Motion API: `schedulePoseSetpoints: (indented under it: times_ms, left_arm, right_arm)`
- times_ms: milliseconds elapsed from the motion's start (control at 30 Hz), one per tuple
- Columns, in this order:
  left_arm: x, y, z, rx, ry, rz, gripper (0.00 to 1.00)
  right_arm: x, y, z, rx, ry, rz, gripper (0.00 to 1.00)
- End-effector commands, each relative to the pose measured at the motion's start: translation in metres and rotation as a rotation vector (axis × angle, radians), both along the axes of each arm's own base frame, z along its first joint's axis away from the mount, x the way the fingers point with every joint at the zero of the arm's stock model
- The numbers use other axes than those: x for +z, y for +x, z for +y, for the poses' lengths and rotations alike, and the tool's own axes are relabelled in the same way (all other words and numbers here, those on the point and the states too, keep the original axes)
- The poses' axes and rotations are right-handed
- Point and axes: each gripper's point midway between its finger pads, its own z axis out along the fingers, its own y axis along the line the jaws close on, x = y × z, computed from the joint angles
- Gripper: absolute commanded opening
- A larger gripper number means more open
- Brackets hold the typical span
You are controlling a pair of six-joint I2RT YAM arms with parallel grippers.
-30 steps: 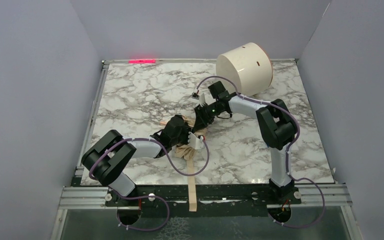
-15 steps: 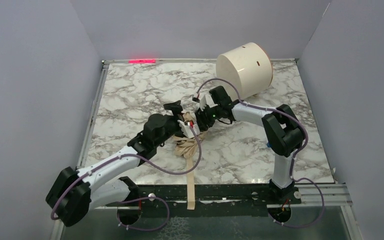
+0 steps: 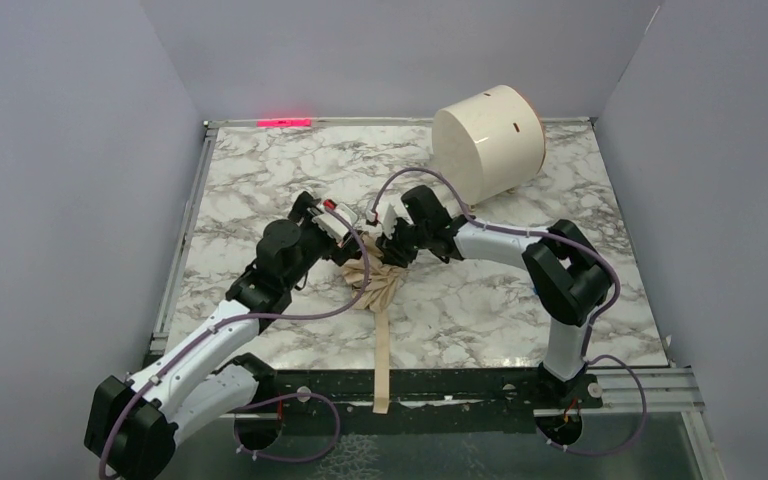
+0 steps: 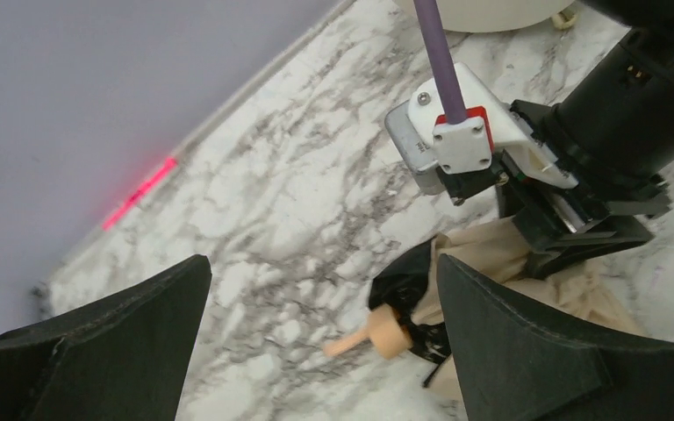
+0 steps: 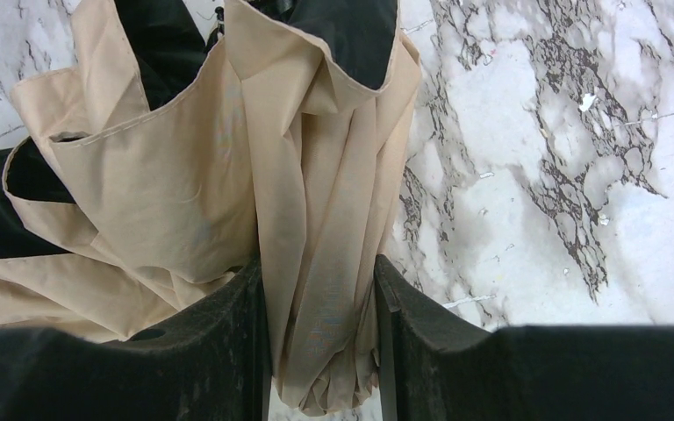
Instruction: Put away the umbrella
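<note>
The umbrella (image 3: 377, 284) lies folded in the middle of the marble table, beige fabric with black parts, and its long tan strap (image 3: 384, 365) runs off the near edge. My right gripper (image 3: 393, 250) is shut on a bunch of its fabric (image 5: 320, 263), with the cloth pinched between both fingers. My left gripper (image 3: 348, 238) hangs wide open just left of it, holding nothing. In the left wrist view the peach handle knob (image 4: 384, 331) lies on the marble between the spread fingers (image 4: 527, 351), close to the right one and untouched.
A white cylindrical drum (image 3: 490, 138) lies on its side at the back right of the table. Grey walls close in the left, back and right sides. A red light strip (image 3: 283, 122) glows at the back edge.
My left gripper has opened wide, let go of the umbrella and swung back and left as the arm stretched out. The right gripper has barely shifted, still holding the fabric.
</note>
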Motion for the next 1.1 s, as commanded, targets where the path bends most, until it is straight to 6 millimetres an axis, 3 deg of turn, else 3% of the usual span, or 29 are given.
schedulePoseSetpoints:
  times_ms: [0, 100, 167, 333, 500, 833, 1067]
  left_arm:
    - [0.002, -0.004, -0.008, 0.092, -0.289, 0.241, 0.99]
    - [-0.021, -0.007, -0.011, 0.203, -0.464, 0.425, 0.98]
    - [-0.033, -0.005, -0.001, 0.301, -0.522, 0.466, 0.98]
    - [-0.027, 0.009, 0.018, 0.420, -0.528, 0.453, 0.96]
    - [-0.030, 0.025, 0.028, 0.494, -0.516, 0.559, 0.96]
    - [-0.044, 0.018, -0.008, 0.365, -0.598, 0.756, 0.94]
    - [-0.084, -0.003, -0.022, 0.334, -0.537, 0.951, 0.85]
  right_arm:
    - [-0.040, -0.002, -0.029, -0.071, -0.142, 0.031, 0.17]
    - [-0.038, -0.006, -0.028, -0.070, -0.112, 0.030, 0.18]
    - [-0.035, -0.005, -0.029, -0.063, -0.106, -0.005, 0.18]
    - [-0.024, 0.000, -0.034, -0.039, -0.110, -0.108, 0.19]
    - [-0.023, -0.006, -0.038, 0.044, -0.154, -0.266, 0.20]
    - [-0.042, -0.031, -0.043, 0.124, -0.309, -0.499, 0.21]
    - [-0.047, -0.048, -0.045, 0.167, -0.349, -0.666, 0.21]
